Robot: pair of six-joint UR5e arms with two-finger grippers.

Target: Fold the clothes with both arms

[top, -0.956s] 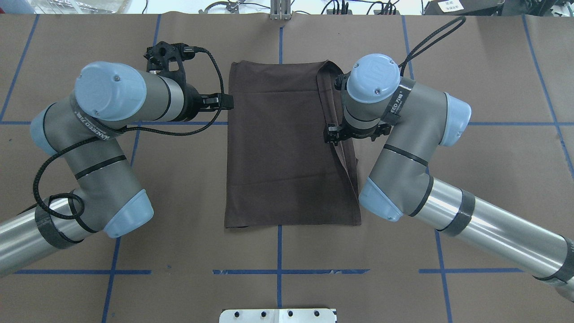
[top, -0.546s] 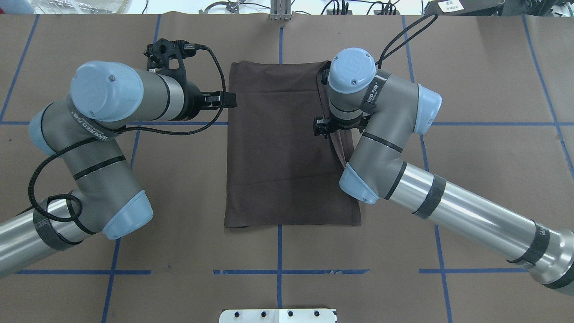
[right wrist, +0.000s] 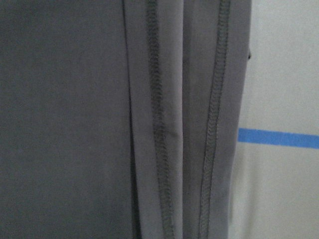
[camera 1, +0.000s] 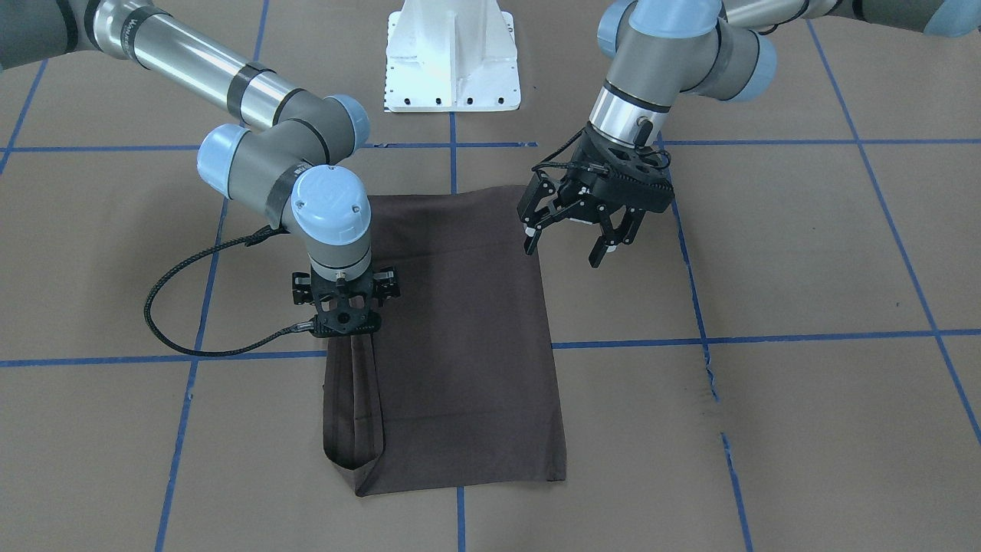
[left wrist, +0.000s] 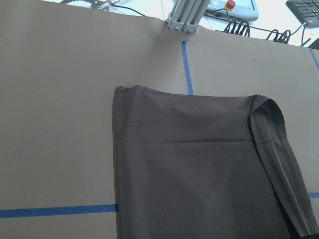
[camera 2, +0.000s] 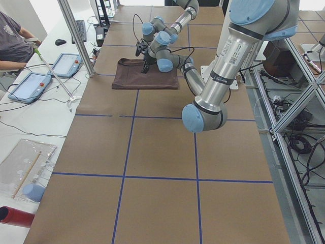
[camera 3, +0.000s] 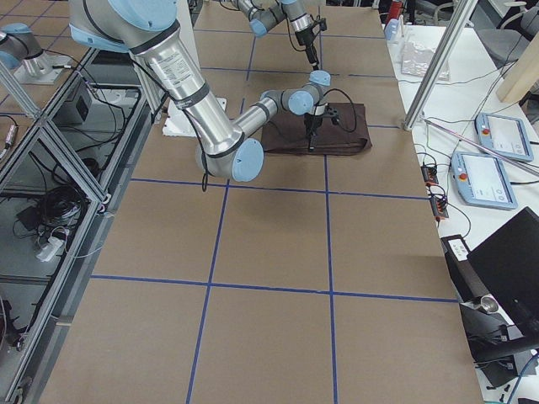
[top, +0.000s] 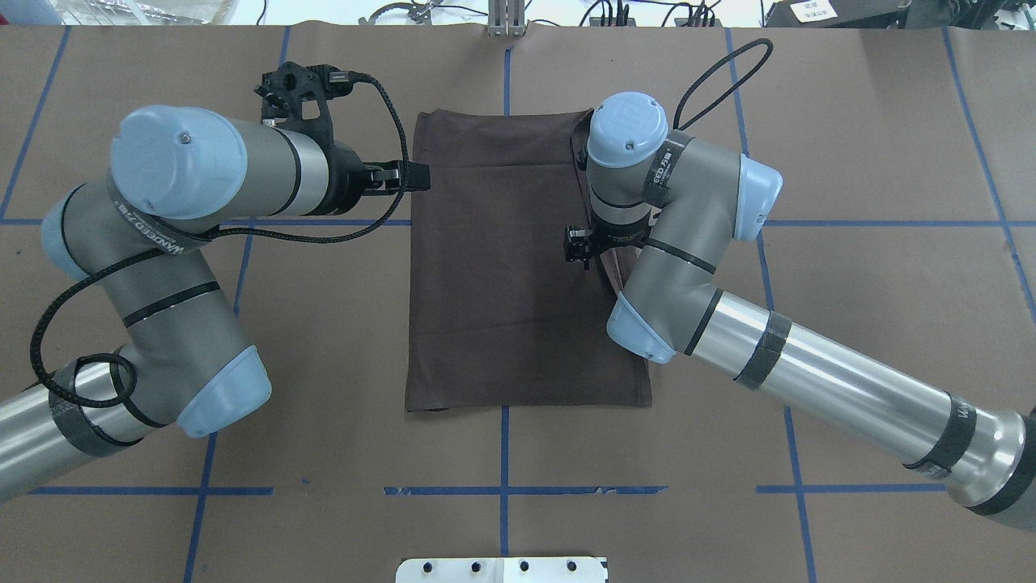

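The left gripper (camera 1: 571,234), fingers spread and empty, hangs at the T-shirt's (top: 502,275) nine o'clock edge in the overhead view. The right gripper (camera 1: 342,322) points straight down at its three o'clock edge, where a hemmed strip of cloth lies flat beneath it; its fingers do not pinch it. One shirt lies folded in a rectangle mid-table (top: 890,162). Two arms, both bent at the elbow.

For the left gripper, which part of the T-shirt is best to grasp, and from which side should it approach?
Probably the long side edge of the T-shirt nearest the left gripper. That edge lies flat and straight on the table, and the gripper hangs open well above it, so a descent from above and the outside, one finger sliding under the fold, looks simplest.
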